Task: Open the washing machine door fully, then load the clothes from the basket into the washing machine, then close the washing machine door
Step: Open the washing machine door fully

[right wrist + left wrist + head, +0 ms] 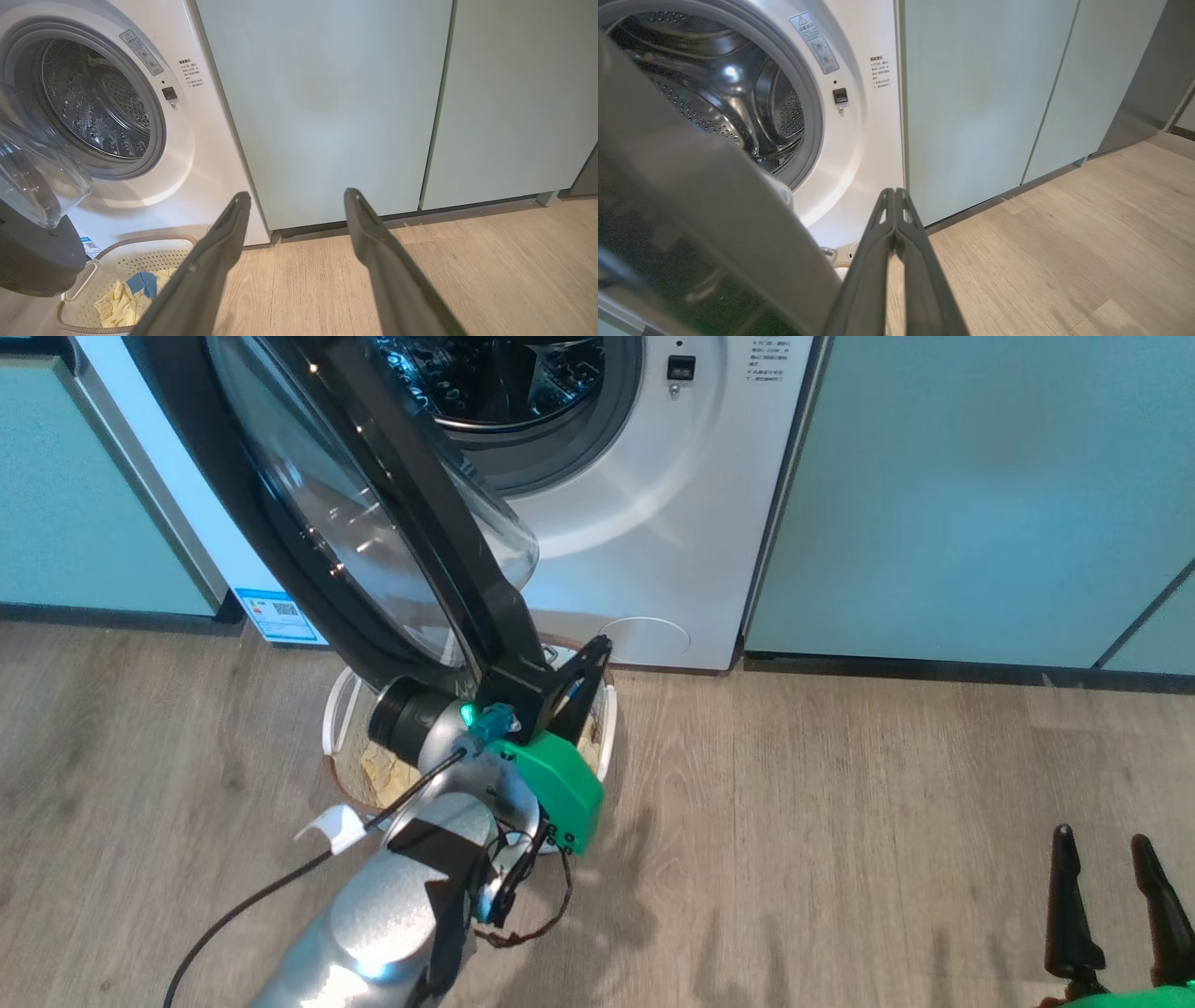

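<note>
The washing machine (653, 523) stands with its steel drum (504, 383) exposed. Its black washing machine door (420, 523) is swung out toward me, the glass bowl (308, 495) bulging to the right. My left gripper (597, 649) is shut with nothing between its fingers (901, 261) and rests by the door's lower inner edge (691, 210). Under that arm sits the basket (611, 728), with the pale yellow clothes (117, 303) and a blue patch inside it (154, 239). My right gripper (1102, 837) hangs open over the floor, far right of the basket, its fingers (210, 261) apart.
Pale green cabinet panels (980, 495) flank the machine on the right and on the left (84, 476). Wooden floor (840, 821) stretches in front. A black cable (243, 905) trails from my left forearm. A blue sticker (280, 611) marks the machine's lower left corner.
</note>
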